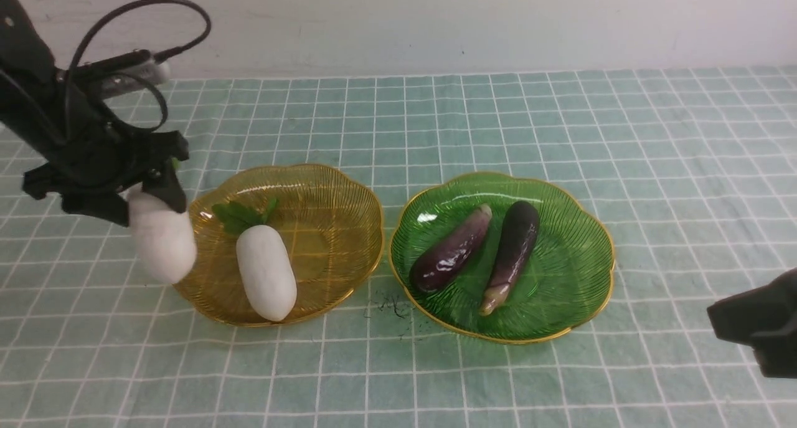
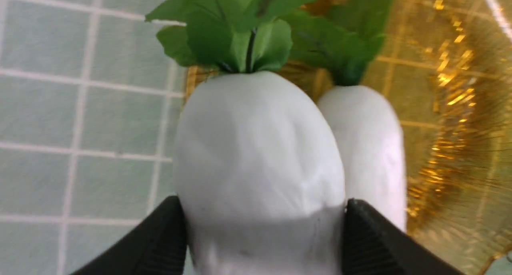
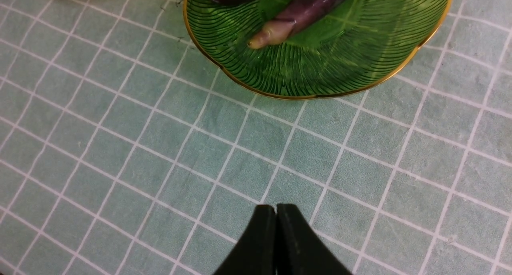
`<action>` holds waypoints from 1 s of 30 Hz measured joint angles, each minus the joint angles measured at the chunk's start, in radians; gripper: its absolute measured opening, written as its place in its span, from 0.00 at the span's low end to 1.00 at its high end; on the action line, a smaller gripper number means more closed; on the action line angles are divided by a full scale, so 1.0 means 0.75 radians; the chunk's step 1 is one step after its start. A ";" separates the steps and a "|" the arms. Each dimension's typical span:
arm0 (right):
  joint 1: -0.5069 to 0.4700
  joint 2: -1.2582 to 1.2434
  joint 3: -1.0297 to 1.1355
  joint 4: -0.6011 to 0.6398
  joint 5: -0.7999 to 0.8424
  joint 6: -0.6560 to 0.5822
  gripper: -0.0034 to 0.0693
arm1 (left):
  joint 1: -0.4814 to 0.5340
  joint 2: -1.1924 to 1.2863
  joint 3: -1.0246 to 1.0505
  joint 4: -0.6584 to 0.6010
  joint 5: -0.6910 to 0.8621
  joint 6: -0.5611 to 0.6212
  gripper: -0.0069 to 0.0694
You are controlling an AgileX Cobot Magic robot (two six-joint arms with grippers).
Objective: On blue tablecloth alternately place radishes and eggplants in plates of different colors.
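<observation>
My left gripper is shut on a white radish with green leaves, which hangs at the left rim of the amber plate. In the left wrist view, both black fingers press the radish on either side. A second radish lies inside the amber plate. Two purple eggplants lie side by side in the green plate. My right gripper is shut and empty, high over the blue tablecloth near the green plate.
The two plates stand close together on the cloth. Small dark specks lie on the cloth between them. A white wall runs along the back. My right arm sits at the lower right.
</observation>
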 joint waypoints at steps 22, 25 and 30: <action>0.000 -0.603 0.074 -0.025 0.084 0.025 0.03 | -0.135 0.082 -0.173 0.088 0.077 0.036 0.87; 0.000 -0.715 0.173 -0.031 0.006 0.009 0.03 | -0.135 0.082 -0.269 0.091 0.207 0.043 0.80; 0.000 -0.935 0.508 -0.021 -0.450 -0.022 0.03 | -0.135 0.082 -0.367 0.123 0.308 0.049 0.52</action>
